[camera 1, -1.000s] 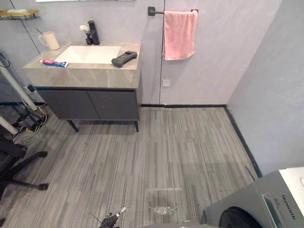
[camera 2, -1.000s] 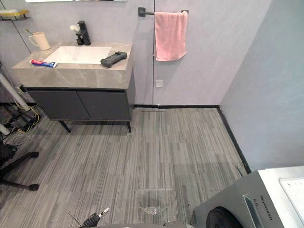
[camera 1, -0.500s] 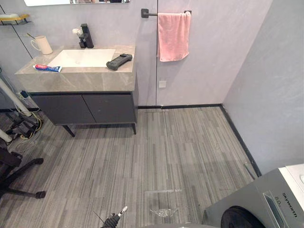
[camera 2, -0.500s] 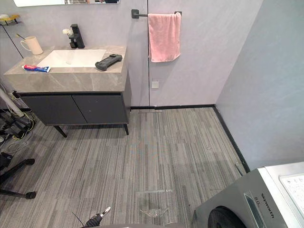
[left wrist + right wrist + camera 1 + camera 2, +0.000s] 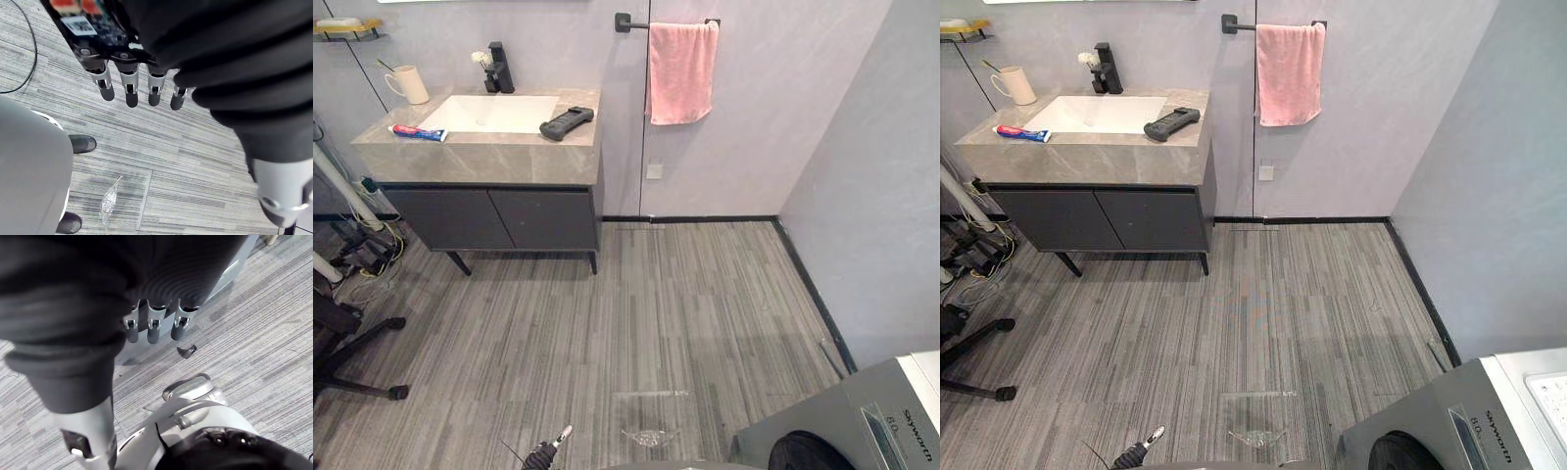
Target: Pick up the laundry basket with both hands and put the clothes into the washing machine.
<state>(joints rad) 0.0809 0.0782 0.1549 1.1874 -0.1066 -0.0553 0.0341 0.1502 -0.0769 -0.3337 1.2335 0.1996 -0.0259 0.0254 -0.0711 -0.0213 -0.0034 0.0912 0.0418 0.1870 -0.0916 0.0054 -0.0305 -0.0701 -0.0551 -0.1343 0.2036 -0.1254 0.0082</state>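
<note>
1. Silver fingers of the left hand (image 5: 131,93) hang straight and loose over the striped floor (image 5: 195,161), nothing in them.
2. Ahead on that floor lies a crumpled clear wrapper (image 5: 649,436); the left wrist view catches it up close.
3. Over to the right, the washing machine (image 5: 867,416) sits in the low corner, dark round door peeking at the bottom edge, so the right arm looks nearer to it.
4. Right hand (image 5: 153,330) dangles relaxed and empty too; its wrist view has a pale grey panel just past the fingertips, probably the machine's casing.
</note>
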